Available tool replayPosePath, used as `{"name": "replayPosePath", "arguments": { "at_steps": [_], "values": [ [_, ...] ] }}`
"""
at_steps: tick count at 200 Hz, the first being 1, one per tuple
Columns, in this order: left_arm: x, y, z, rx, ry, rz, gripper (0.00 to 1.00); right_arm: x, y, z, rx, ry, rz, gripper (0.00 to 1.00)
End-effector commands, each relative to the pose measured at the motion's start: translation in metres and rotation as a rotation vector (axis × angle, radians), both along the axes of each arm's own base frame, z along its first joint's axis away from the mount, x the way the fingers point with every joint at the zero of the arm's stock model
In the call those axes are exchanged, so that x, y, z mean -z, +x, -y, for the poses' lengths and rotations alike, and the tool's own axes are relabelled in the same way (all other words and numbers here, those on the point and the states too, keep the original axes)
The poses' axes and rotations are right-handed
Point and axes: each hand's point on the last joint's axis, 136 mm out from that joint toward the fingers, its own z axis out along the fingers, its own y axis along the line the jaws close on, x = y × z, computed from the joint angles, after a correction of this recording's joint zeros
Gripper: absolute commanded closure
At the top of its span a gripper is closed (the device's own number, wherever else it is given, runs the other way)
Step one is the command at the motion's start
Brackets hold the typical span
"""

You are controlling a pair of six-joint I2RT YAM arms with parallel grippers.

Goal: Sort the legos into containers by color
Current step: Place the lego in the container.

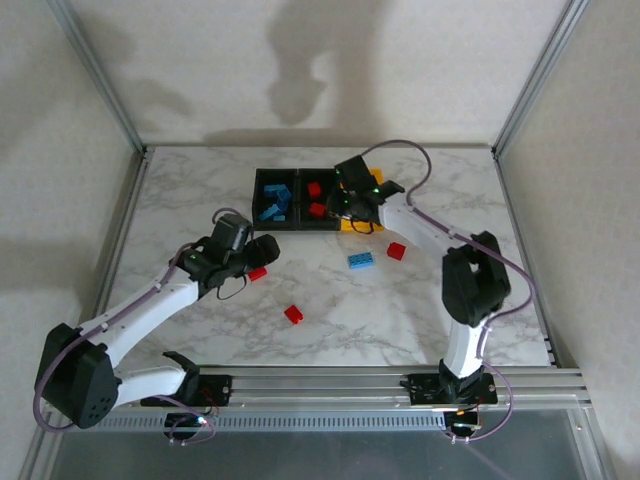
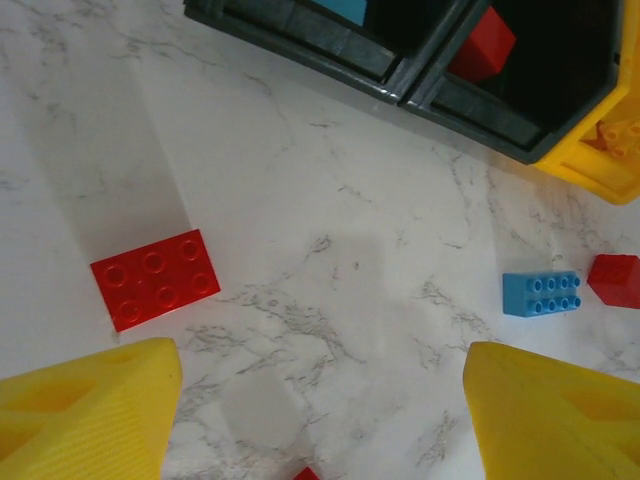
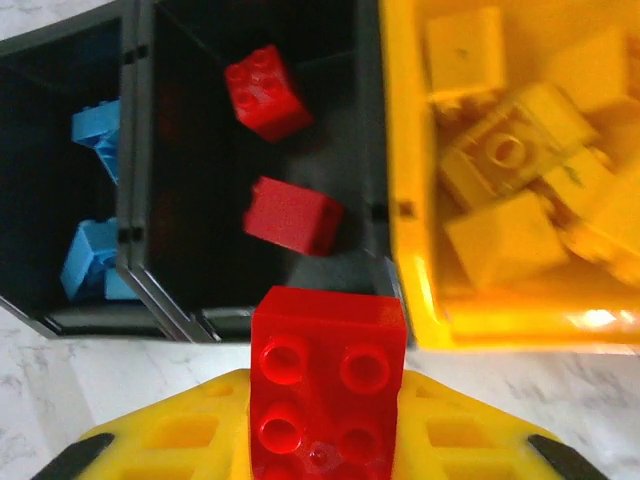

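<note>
Red brick [image 3: 328,385] is pinched in my right gripper [image 3: 325,455], its bottom cut off at 6 o'clock. My left gripper [image 2: 320,410] is spread wide, with a cut-off red bit [image 2: 307,474] between.

3 joined bins [image 1: 297,200], 4 loose legos [image 1: 361,261]

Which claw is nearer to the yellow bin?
Right. The right claw, shut on a red brick, is at the near corner of the yellow bin. The left claw is open over the table, near a loose brick, well away from it.
</note>
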Motion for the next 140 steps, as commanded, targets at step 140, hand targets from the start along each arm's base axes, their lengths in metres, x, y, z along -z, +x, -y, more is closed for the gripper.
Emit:
{"name": "replayPosePath", "arguments": {
  "at_steps": [140],
  "values": [
    [0.016, -0.015, -0.033, -0.116, 0.034, -0.037, 0.25, 0.037, 0.081, -0.056, -0.04, 0.019, -0.02, 0.6]
  ]
}}
